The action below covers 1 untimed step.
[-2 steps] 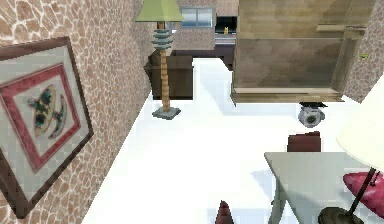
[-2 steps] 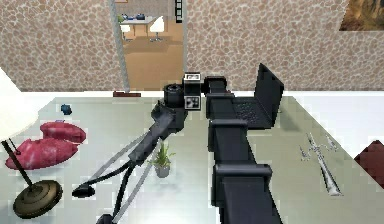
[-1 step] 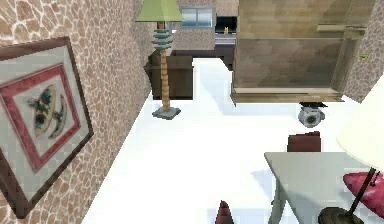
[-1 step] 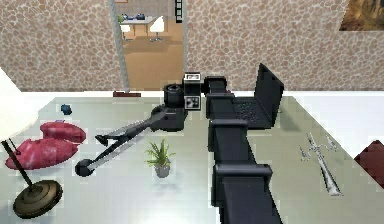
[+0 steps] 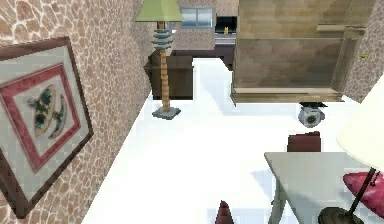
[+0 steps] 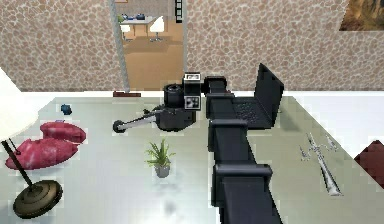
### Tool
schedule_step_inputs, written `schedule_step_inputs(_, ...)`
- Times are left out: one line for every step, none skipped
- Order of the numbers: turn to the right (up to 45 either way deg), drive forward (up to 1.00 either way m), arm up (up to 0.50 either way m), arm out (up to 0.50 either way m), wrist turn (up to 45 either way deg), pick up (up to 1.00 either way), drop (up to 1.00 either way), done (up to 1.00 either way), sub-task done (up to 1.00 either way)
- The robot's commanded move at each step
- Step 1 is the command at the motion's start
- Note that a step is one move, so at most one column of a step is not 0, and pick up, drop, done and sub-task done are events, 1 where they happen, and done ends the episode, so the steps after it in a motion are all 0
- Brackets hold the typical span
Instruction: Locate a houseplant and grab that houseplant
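The dark square-barred arm (image 6: 236,165) is lying out across the pale grey-green tabletop (image 6: 95,175). The black two-finger gripper (image 6: 122,125) is hanging over bare table and carrying nothing; whether its fingers are spread or pressed together I cannot tell. The small spiky green houseplant in a grey pot (image 6: 159,158) is standing upright on the table, near the fingers, toward the arm side view's bottom edge. The search looks finished and the grab is in hand: the next move is probably calling for bringing the fingertips across and down to the pot. I am counting one houseplant, one open black laptop (image 6: 264,97) and one crumpled red cloth (image 6: 50,143).
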Motion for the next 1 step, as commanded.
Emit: schedule_step_inputs(0.0, 0.0, 0.0, 0.0, 27.0, 0.0, 0.0, 0.0, 0.0)
